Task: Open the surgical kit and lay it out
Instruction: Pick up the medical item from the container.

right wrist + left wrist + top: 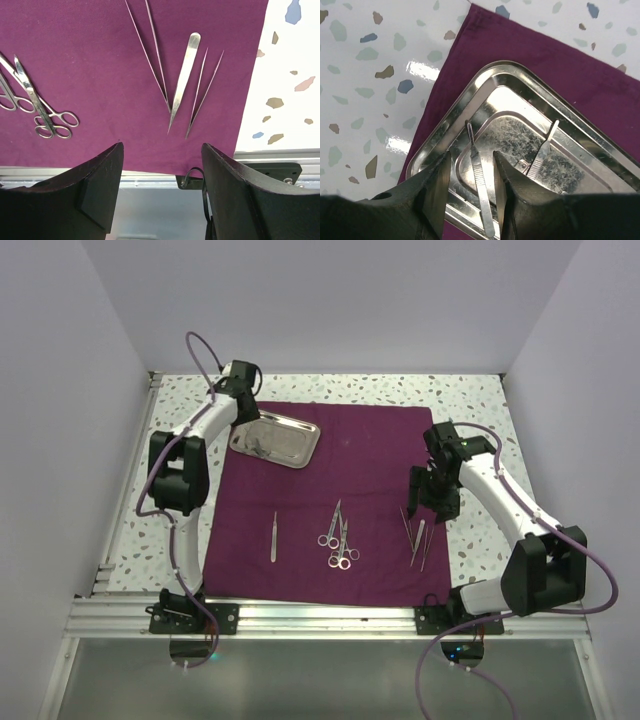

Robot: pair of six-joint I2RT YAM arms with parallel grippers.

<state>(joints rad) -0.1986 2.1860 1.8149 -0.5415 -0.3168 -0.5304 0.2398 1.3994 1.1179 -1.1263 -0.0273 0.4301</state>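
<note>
I count one cloth wrap [370,450], spread flat on the speckled table [370,75], and one steel tray [482,102] sitting on the wrap's far left corner.

My left claw [472,200] hangs directly over the tray with its fingers parted. The tray holds two slim steel tools. The ribbed tool [479,180] lies straight between the fingers, with a gap showing on each side, so nothing is pinched. The second tool [542,150] lies just to the right of the right finger, angled away from it. I cannot tell whether these are tweezers or handles.

My right claw [162,190] is spread wide and holds nothing. It hovers over the wrap's right side. Straight ahead of its fingertips lie three tweezers [182,75] side by side: two sprung open in narrow V shapes, with a closed flat one between them. Ahead and to the left of this claw lie the scissors [45,112]. I count two pairs for certain, overlapping each other. The tangle of rings may hide a third, and I cannot tell.

A fourth, lone pair of tweezers [273,537] rests on the wrap beyond the scissors, well to the left of the right claw and on the near side of the left claw.
</note>
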